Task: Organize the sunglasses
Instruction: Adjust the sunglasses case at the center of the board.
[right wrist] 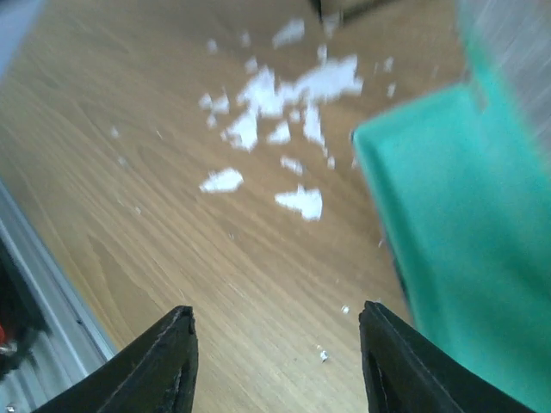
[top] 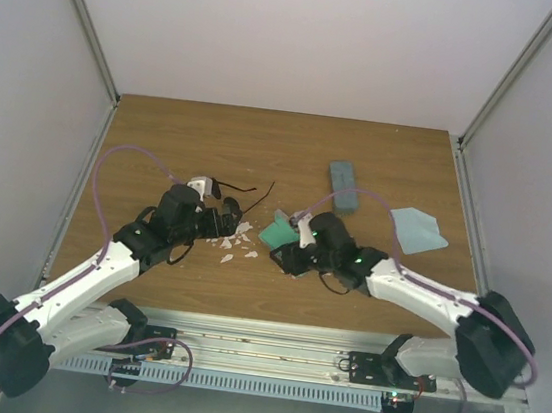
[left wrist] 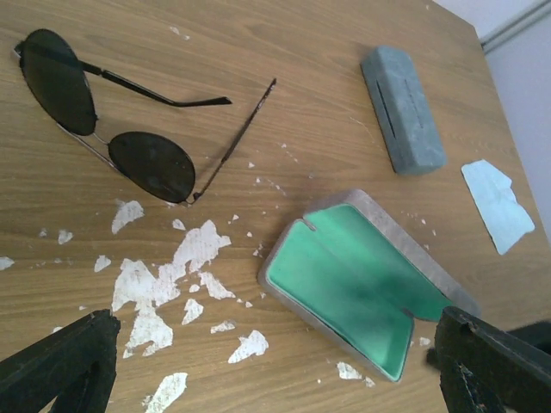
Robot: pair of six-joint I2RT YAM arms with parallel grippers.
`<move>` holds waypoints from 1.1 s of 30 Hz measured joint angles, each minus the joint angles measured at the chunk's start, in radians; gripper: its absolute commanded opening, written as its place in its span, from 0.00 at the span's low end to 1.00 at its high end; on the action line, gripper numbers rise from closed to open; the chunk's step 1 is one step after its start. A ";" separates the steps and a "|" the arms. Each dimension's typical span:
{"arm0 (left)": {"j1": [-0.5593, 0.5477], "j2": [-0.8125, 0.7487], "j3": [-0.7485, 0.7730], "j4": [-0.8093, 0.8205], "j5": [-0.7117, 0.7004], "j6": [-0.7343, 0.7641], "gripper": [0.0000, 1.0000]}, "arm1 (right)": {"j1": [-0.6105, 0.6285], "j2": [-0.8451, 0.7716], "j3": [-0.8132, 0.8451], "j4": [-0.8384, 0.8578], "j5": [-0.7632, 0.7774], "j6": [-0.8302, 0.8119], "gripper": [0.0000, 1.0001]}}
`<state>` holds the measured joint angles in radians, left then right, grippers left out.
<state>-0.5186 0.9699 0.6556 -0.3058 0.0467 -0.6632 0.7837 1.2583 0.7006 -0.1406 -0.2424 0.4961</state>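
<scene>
- Black fingers of my left claw (left wrist: 277, 331) sit at 7 and 5 o'clock in the left wrist view. They are spread wide apart with nothing between them.
- One pair of sunglasses (left wrist: 142, 163), with dark lenses and a thin black wire frame, lies on the table (left wrist: 301, 52) at 10 o'clock in that view. Both temple arms are unfolded, and the pair is apart from my fingers.
- Just below the sunglasses, toward 6 o'clock, are white patches (left wrist: 164, 275) where the wood surface has chipped.
- From the sunglasses toward 4 o'clock lies the open case (left wrist: 353, 288), lid back, green lining up and nothing inside it.
- At 2 o'clock in the view lies the closed grey case (left wrist: 403, 110), well apart from the sunglasses.
- Beyond it, at 3 o'clock, is a light blue cloth (left wrist: 498, 205).
- My right claw (right wrist: 277, 314) has its fingers apart with only bare wood between them.
- In the right wrist view the case's green lining fills 3 o'clock, blurred. I cannot tell whether my finger touches it.
</scene>
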 measured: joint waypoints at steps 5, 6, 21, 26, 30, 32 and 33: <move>0.000 -0.002 -0.012 0.000 -0.027 -0.035 0.99 | 0.095 0.170 0.001 -0.003 0.033 0.022 0.48; 0.000 -0.002 -0.018 0.000 -0.027 -0.042 0.99 | 0.100 0.199 0.003 -0.002 0.036 0.028 0.48; 0.000 -0.002 -0.050 -0.005 -0.030 -0.069 0.99 | 0.103 0.396 0.104 -0.031 0.312 0.134 0.58; 0.000 -0.002 -0.050 -0.005 -0.030 -0.070 0.99 | 0.101 0.444 0.152 -0.047 0.429 0.160 0.63; 0.000 -0.002 -0.050 -0.006 -0.030 -0.070 0.99 | 0.090 0.468 0.175 -0.058 0.475 0.164 0.63; 0.000 -0.002 -0.050 -0.006 -0.030 -0.070 0.99 | 0.079 0.483 0.191 -0.058 0.487 0.164 0.63; 0.000 -0.002 -0.050 -0.006 -0.030 -0.070 0.99 | 0.074 0.490 0.197 -0.056 0.492 0.163 0.63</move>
<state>-0.5186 0.9676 0.6056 -0.3119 0.0170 -0.7334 0.8574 1.7481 0.8978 -0.1970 0.2501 0.6594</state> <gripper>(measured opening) 0.990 0.634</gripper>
